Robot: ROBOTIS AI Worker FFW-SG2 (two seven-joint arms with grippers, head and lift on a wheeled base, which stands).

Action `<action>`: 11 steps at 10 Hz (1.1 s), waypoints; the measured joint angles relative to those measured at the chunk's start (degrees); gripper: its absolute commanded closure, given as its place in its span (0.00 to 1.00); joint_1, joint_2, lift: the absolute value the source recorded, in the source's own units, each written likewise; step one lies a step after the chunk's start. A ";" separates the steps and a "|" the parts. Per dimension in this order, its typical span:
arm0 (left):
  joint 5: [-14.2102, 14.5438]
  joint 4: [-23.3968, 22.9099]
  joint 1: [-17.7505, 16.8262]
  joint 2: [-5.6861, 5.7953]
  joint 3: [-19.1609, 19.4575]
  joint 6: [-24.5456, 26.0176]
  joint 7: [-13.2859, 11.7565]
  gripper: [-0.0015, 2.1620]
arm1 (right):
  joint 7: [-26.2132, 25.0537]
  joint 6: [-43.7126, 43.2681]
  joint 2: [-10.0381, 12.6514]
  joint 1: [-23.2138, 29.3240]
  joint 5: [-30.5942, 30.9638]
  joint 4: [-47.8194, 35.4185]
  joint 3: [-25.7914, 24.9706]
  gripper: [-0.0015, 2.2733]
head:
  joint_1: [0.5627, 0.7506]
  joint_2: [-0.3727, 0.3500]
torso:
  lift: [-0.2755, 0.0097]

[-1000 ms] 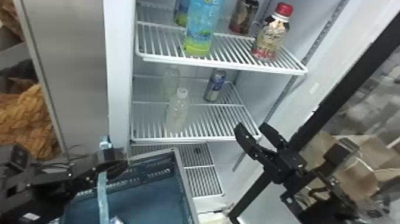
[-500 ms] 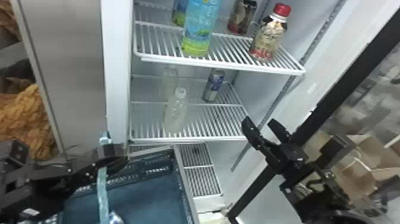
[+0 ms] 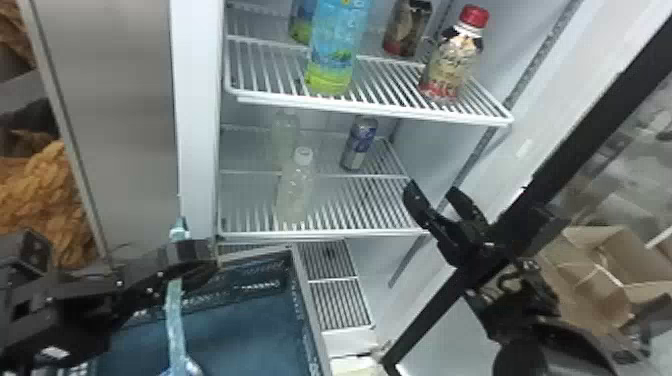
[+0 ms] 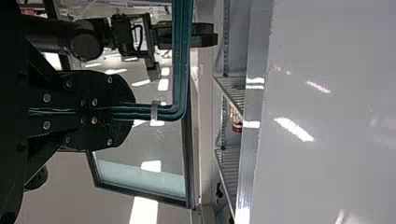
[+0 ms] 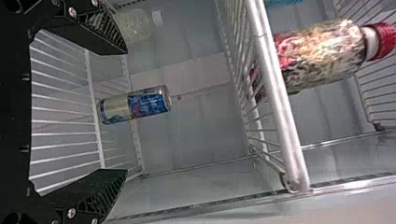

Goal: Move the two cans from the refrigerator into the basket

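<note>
While 1 can [image 3: 359,142] stands inside the refrigerator [image 3: 197,100], the right gripper [image 3: 434,191] gapes empty at its opening; the left gripper [image 3: 212,256] clenches the basket's [image 3: 311,310] handle [image 3: 175,310].

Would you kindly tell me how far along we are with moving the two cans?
Perhaps halfway, though unconfirmed: the pale bluish thing in the basket may be the first can. The left hand grips only the basket's handle. The open right hand holds nothing, and the blue-and-silver can on the wire shelf is left to fetch.
</note>
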 measured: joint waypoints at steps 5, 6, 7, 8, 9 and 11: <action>-0.09 0.12 -0.23 0.03 0.08 0.06 0.35 0.55 | -1.00 -0.48 -1.39 -7.21 2.27 8.73 3.50 0.06 | 0.70 0.03 | 0.20; -0.12 0.24 -0.33 0.04 0.05 0.09 0.37 0.55 | -1.53 -0.84 -1.61 -8.40 2.76 10.20 4.17 0.06 | 0.70 0.03 | 0.20; -0.13 0.35 -0.41 0.08 -0.07 0.11 0.38 0.55 | -1.98 -1.20 -1.78 -9.81 3.31 11.94 4.72 0.06 | 0.70 0.03 | 0.20; -0.13 0.41 -0.48 0.11 -0.12 0.10 0.38 0.55 | -2.27 -1.43 -1.86 -11.00 3.78 13.41 5.04 0.06 | 0.70 0.03 | 0.20; -0.13 0.51 -0.56 0.20 -0.20 0.08 0.38 0.55 | -2.59 -1.54 -1.92 -12.22 4.22 14.90 5.36 0.06 | 0.70 0.03 | 0.20; -0.13 0.57 -0.63 0.27 -0.26 0.07 0.38 0.55 | -3.20 -1.55 -2.17 -14.87 4.81 17.90 6.60 0.06 | 0.70 0.04 | 0.20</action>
